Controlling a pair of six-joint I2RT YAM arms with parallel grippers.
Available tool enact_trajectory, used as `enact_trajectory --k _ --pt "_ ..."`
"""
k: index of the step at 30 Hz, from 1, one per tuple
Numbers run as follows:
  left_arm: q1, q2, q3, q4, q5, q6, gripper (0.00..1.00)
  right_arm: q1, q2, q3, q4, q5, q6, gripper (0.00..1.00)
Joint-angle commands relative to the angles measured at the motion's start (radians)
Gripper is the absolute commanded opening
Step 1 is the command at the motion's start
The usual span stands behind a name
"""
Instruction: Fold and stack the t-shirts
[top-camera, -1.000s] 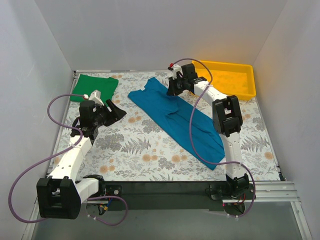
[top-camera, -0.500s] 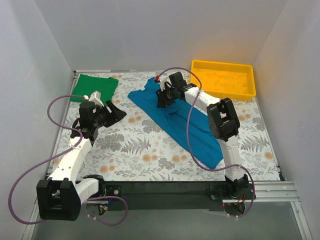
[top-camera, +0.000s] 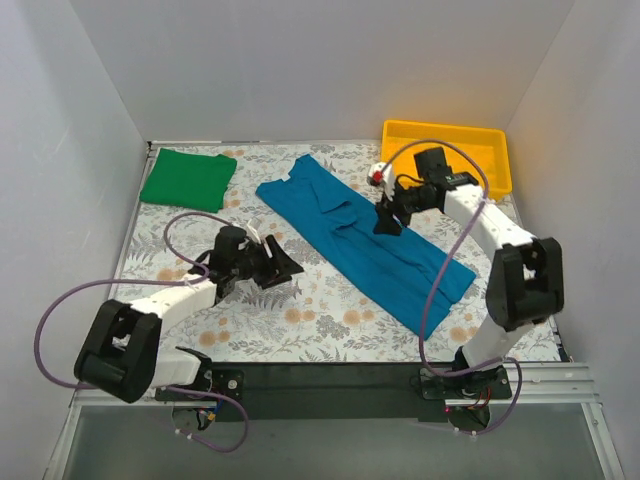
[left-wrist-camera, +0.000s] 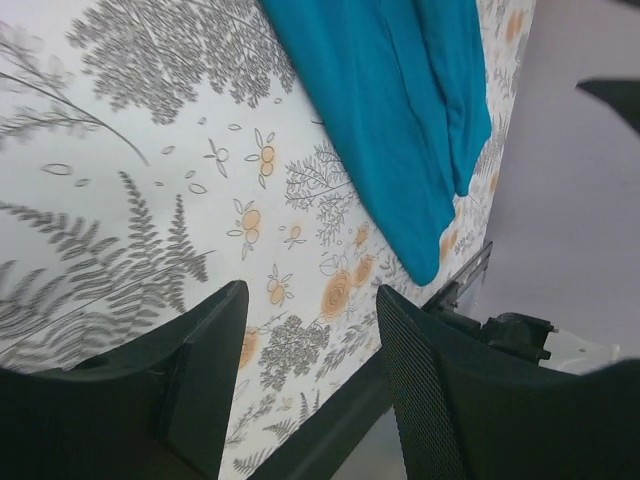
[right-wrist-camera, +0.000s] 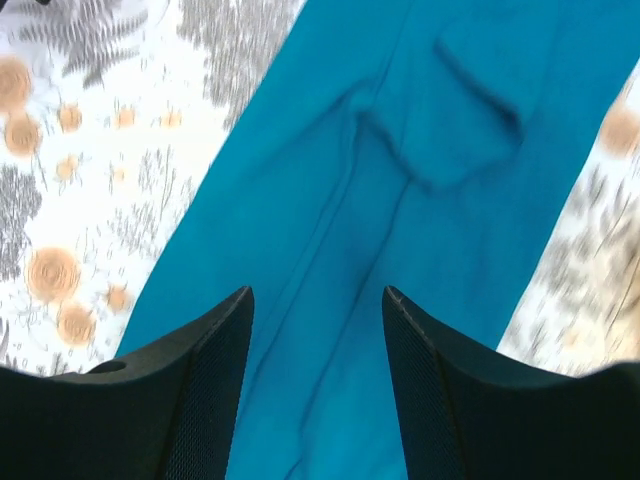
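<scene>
Two shirts lie on the desk (top-camera: 300, 305), and only one looks finished. The green t-shirt (top-camera: 187, 180) sits folded into a neat block in the far left corner, at about 10 o'clock in the overhead view and well apart from both arms.

The left end effector (top-camera: 280, 266) hangs low over bare floral desk. Its fingers are spread and nothing is between them. From it, the teal t-shirt (top-camera: 340, 240) lies near, toward 2 o'clock.

That shirt lies as a long band whose long axis runs from about 11 o'clock at the far end to 5 o'clock at the near end. The right end effector (top-camera: 388, 220) hovers over the band's middle, jaws apart and gripping nothing, with wrinkled teal cloth filling its wrist view. Whether its tips touch the fabric cannot be told. The yellow tray (top-camera: 445, 127) stands beyond it at 1 o'clock.

The right arm seems better placed for a pinch. A fold across the long axis would likely call for taking one end and carrying it toward the other.
</scene>
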Motion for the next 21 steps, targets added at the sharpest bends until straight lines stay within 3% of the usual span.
enact_trajectory --k 1,4,9,16,19,20,21 --pt "-0.097 0.075 0.014 0.15 -0.143 -0.193 0.52 -0.071 -0.147 -0.248 -0.095 0.089 -0.147 0.61" --pt "-0.123 0.201 0.101 0.123 -0.272 -0.304 0.51 -0.198 -0.251 -0.362 -0.089 0.074 -0.109 0.61" --pt "-0.108 0.418 0.32 -0.081 -0.48 -0.398 0.53 -0.384 -0.38 -0.491 -0.075 -0.05 -0.093 0.61" --pt "-0.032 0.677 0.557 -0.23 -0.538 -0.436 0.49 -0.387 -0.395 -0.53 -0.075 -0.079 -0.075 0.61" --pt "-0.002 0.741 0.615 -0.252 -0.521 -0.419 0.34 -0.387 -0.389 -0.527 -0.08 -0.085 -0.073 0.61" --pt "0.013 0.758 0.635 -0.269 -0.511 -0.39 0.21 -0.387 -0.392 -0.528 -0.078 -0.084 -0.073 0.61" --pt "0.019 0.781 0.663 -0.272 -0.503 -0.37 0.15 -0.387 -0.394 -0.527 -0.078 -0.082 -0.073 0.6"
